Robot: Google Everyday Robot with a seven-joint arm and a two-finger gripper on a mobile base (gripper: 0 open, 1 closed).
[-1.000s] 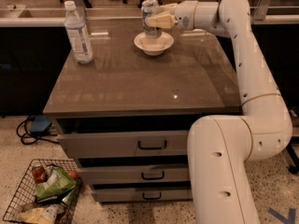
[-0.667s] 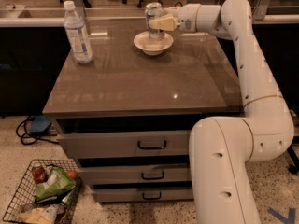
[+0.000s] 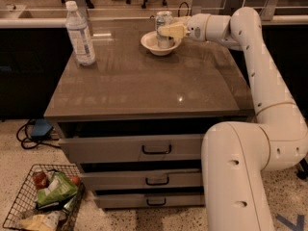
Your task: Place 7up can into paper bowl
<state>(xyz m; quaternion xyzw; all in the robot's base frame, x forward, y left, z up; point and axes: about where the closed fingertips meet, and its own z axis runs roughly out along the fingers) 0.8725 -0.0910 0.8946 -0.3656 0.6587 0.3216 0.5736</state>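
The 7up can (image 3: pixel 163 19), silver-topped, stands upright with its lower part inside the cream-white paper bowl (image 3: pixel 148 43) at the back middle of the brown table top. My gripper (image 3: pixel 169 31) reaches in from the right at the can's side. Its yellowish fingers (image 3: pixel 173 31) are closed around the can's body. The can's base is hidden by the bowl's rim and the fingers, so I cannot tell whether it rests on the bowl's bottom.
A tall clear water bottle (image 3: pixel 80 34) stands at the table's back left. The table (image 3: pixel 144 85) has drawers (image 3: pixel 156 149) below its front edge. A wire basket (image 3: pixel 42 203) with snack bags sits on the floor at the front left. My white arm (image 3: pixel 260 81) spans the right side.
The gripper and the can have come down a little over the bowl, and the can's lower part now sits within the rim. The bottle has not moved; the bowl has shifted slightly to the right.
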